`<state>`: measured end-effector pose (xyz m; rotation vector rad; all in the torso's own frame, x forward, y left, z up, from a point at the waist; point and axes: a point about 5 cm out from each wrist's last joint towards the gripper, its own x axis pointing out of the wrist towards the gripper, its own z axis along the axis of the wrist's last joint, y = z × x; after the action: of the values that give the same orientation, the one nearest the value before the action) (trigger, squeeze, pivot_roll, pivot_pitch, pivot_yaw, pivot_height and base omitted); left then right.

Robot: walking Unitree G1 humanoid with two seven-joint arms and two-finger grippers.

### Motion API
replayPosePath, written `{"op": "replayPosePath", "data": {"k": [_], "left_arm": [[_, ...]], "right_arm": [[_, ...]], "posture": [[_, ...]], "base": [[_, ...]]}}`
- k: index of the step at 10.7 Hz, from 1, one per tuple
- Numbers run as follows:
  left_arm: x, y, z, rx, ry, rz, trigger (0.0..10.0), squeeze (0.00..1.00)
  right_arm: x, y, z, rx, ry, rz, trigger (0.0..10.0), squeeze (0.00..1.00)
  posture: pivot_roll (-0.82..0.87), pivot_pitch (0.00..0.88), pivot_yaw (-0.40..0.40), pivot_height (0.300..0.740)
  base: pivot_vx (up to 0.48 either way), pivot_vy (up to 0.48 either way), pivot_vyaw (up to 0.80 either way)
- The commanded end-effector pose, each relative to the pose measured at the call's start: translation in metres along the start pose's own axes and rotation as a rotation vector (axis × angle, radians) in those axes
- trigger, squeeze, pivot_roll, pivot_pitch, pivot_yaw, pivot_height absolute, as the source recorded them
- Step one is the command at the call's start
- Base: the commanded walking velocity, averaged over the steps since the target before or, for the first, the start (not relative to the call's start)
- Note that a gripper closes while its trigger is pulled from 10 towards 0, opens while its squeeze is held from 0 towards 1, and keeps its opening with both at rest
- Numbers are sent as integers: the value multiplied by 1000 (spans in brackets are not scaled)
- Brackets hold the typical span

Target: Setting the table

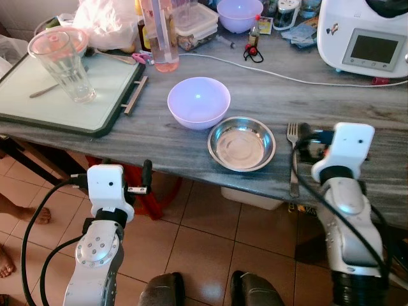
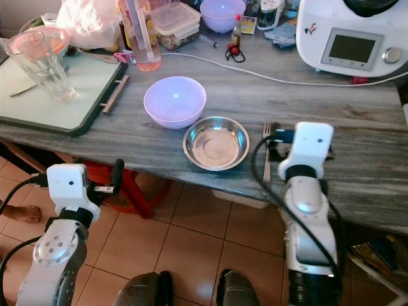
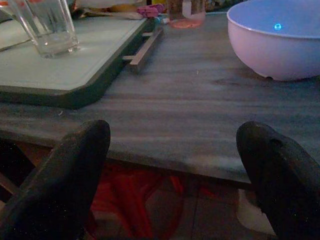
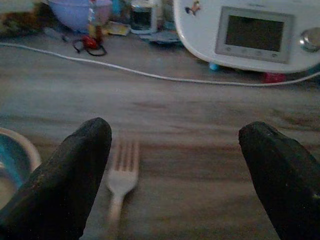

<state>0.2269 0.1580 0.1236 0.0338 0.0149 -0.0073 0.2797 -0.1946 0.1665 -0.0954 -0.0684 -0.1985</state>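
Note:
A lavender bowl (image 1: 198, 102) stands mid-table with a shiny steel bowl (image 1: 241, 143) just right of it near the front edge. A fork (image 1: 293, 159) lies right of the steel bowl, tines pointing away from me. My right gripper (image 4: 177, 170) is open low over the table, the fork (image 4: 121, 172) lying just inside one of its fingers. My left gripper (image 3: 175, 165) is open and empty in front of the table's front edge, facing the gap between the tray and the lavender bowl (image 3: 280, 42). A clear glass (image 1: 64, 60) stands on a pale tray (image 1: 108, 95) at the left.
A white kitchen appliance (image 1: 366, 35) and its white cable (image 1: 287, 78) lie at the back right. A pink bottle (image 1: 162, 38), containers, a plastic bag and a second lavender bowl (image 1: 239, 14) crowd the back. A person's bare foot (image 1: 32, 213) is on the floor at left.

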Motion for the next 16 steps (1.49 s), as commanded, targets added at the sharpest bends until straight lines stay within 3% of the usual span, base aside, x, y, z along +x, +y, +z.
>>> {"op": "replayPosePath", "data": {"k": [1, 2, 7, 13, 16], "left_arm": [[-1, 2, -1, 5, 3, 13, 10000, 0], [4, -1, 0, -7, -9, 7, 10000, 0], [14, -5, 0, -24, -28, 2, 10000, 0], [16, -7, -2, -28, -36, 1, 10000, 0], [15, -7, -2, -26, -35, 0, 10000, 0]], "right_arm": [[-2, 3, 2, 13, -16, 16, 10000, 882], [-1, 5, 3, 16, -35, 28, 10000, 0], [-8, 2, -13, -33, -22, 45, 10000, 0], [-4, -1, -20, -7, 3, 31, 10000, 0], [-5, 2, -21, -5, 8, 35, 10000, 0]], "posture": [[50, 104, 65, 740], [45, 93, 61, 740], [27, 70, 56, 740], [21, 73, 54, 740], [25, 79, 55, 740]], "base": [[0, 0, 0], [0, 0, 0], [-152, 0, 0], [-292, 0, 0], [-266, 0, -540]]}}
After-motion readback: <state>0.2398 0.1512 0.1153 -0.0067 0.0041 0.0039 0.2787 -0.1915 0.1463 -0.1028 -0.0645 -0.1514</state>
